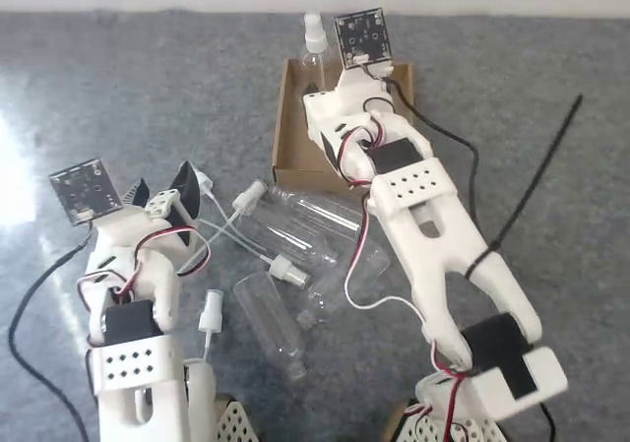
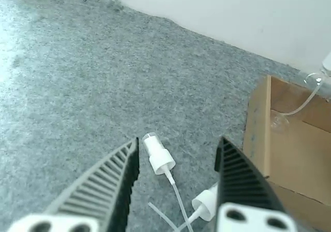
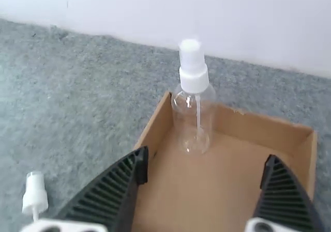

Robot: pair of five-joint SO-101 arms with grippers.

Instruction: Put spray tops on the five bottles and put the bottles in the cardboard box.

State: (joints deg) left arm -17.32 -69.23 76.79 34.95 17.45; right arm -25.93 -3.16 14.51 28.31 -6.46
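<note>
Several loose bottles (image 1: 271,322): lying uncapped on the carpet (image 1: 118,88), near, between the two arms.
Spray tops (image 1: 211,312): scattered loose among and left of them.
Left gripper (image 2: 178,144): fingers part open, hovering over one spray top, holding nothing.
Right gripper (image 3: 206,158): fingers wide apart, empty, above the cardboard box (image 3: 158,126).
Capped bottle (image 3: 192,113): upright at the box's far left.

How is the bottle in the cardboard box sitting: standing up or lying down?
Standing upright. The bottle rests on its base inside the cardboard box, with its white spray top fitted and pointing straight up.
</note>
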